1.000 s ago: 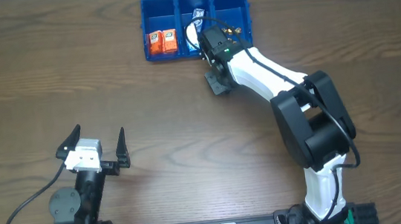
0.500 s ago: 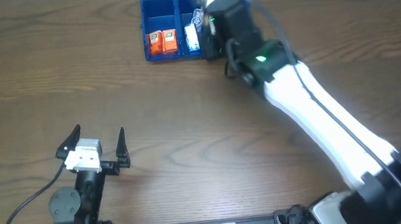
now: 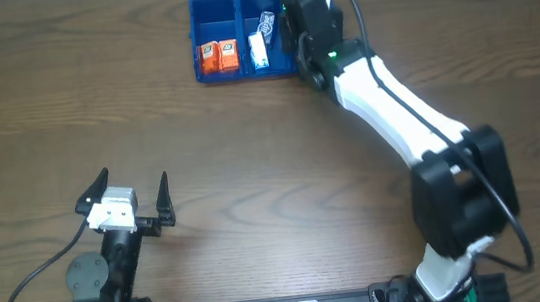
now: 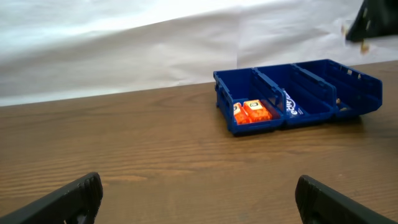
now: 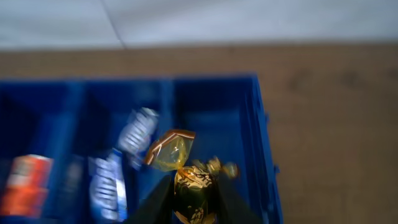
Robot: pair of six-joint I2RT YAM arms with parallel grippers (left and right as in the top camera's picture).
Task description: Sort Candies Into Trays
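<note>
Across the brown wood-grain table (image 3: 250, 153) the white right arm (image 3: 397, 117) stretches to the far blue plastic three-bin tray (image 3: 195, 38). The right gripper (image 5: 193, 202) pinches a crinkly gold foil-wrapped candy (image 5: 186, 180) above the tray's right-hand bin. The left gripper (image 3: 133, 177) sits near its base, fingers spread wide. Two orange packets (image 3: 219, 58) lie in the left bin.

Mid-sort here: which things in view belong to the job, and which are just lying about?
Job: tray; orange candies, left bin; blue candies, middle bin; gold candy in right gripper, over the right bin.
Lying about: left gripper, open, near its base; table; white backdrop.
</note>
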